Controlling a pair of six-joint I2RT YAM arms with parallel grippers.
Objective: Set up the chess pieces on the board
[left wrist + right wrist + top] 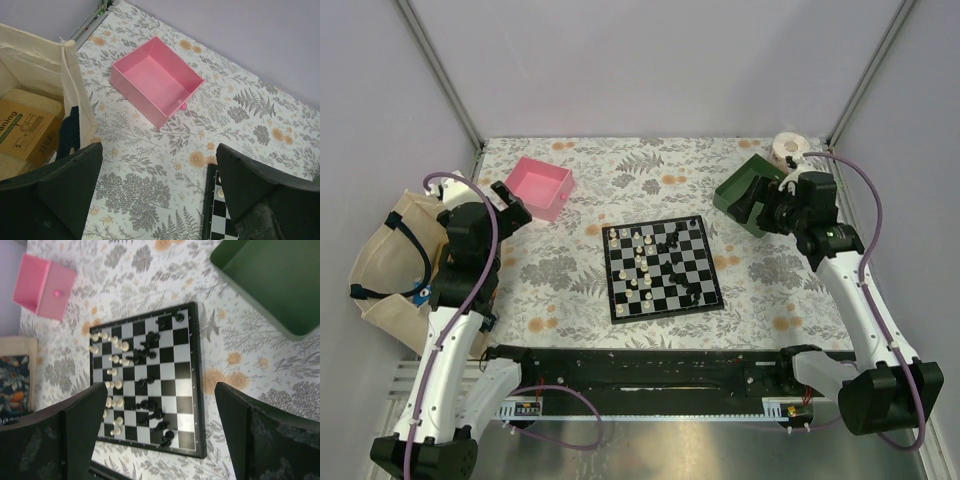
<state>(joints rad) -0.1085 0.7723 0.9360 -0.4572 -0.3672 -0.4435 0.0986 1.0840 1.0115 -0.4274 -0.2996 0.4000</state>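
Observation:
The chequered board point(662, 268) lies in the middle of the table. Several cream-white pieces point(638, 262) stand on its left half and several black pieces point(678, 250) on its right half, loosely scattered. The right wrist view shows the whole board point(185, 370) with white pieces point(115, 360) and black pieces point(147, 404). My left gripper point(513, 203) is open and empty, raised near the pink tray; the board's corner point(212, 200) shows by its right finger. My right gripper point(752, 200) is open and empty, raised beside the green tray.
A pink tray point(542, 186) sits at the back left, with a small pink thing point(183, 106) at its wall. A green tray point(745, 195) sits at the back right, a white roll point(788, 151) behind it. A cloth bag point(390, 265) with a box point(22, 130) lies at the left.

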